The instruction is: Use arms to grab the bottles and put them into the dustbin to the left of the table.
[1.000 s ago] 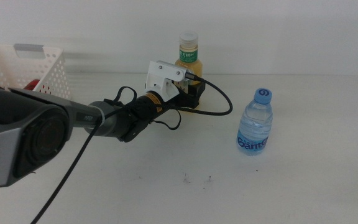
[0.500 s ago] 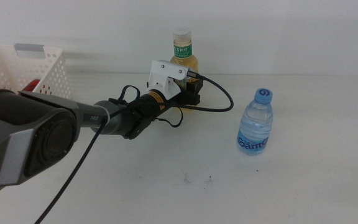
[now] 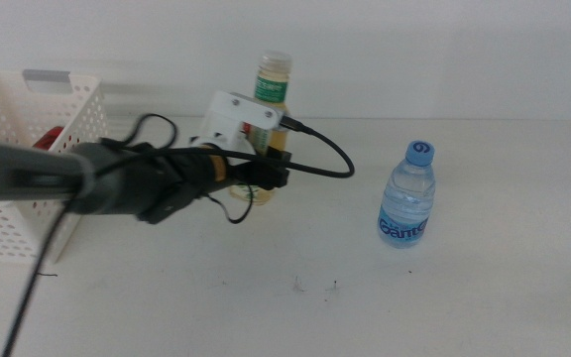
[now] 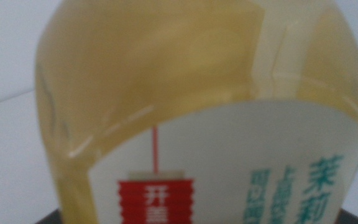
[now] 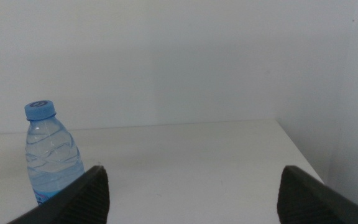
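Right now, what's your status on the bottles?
Left claw shut on tea bottle, carrying it towards dustbin. Right claw open, waiting, off middle view. Water bottle upright on table. Nothing in the way.

Illumination is bright, even and diffuse; the water bottle (image 3: 406, 195) casts only a faint shadow on the white tabletop (image 3: 464, 288). The left arm (image 3: 117, 183) is motion-blurred in the middle view. In the left wrist view the tea bottle (image 4: 191, 106) fills the frame, soft and out of focus.

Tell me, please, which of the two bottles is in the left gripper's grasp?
The yellow tea bottle, gripped by the left gripper; the water bottle stands apart, untouched.
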`<action>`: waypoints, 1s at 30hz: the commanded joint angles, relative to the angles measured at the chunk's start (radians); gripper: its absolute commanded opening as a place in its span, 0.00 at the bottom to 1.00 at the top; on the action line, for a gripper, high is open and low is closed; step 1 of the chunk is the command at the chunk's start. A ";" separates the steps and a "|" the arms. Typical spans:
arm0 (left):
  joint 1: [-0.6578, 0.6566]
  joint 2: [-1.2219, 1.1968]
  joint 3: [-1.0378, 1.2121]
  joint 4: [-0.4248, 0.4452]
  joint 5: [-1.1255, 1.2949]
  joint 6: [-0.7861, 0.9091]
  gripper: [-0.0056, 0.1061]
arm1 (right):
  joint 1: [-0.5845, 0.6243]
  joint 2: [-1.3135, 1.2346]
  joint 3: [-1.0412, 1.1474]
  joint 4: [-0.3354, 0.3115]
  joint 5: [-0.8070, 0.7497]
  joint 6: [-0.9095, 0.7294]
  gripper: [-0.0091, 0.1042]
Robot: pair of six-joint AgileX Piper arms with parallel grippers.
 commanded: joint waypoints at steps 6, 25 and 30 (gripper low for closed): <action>-0.022 -0.389 0.102 -0.020 0.248 -0.078 0.03 | -0.008 -0.004 0.004 -0.010 -0.007 -0.005 0.90; 0.466 -0.494 -0.539 -0.743 1.421 0.828 0.03 | -0.008 -0.004 0.004 -0.010 -0.007 -0.005 0.90; 0.607 -0.365 -0.701 -0.798 1.590 0.913 0.03 | -0.008 -0.004 0.004 -0.010 -0.007 -0.005 0.90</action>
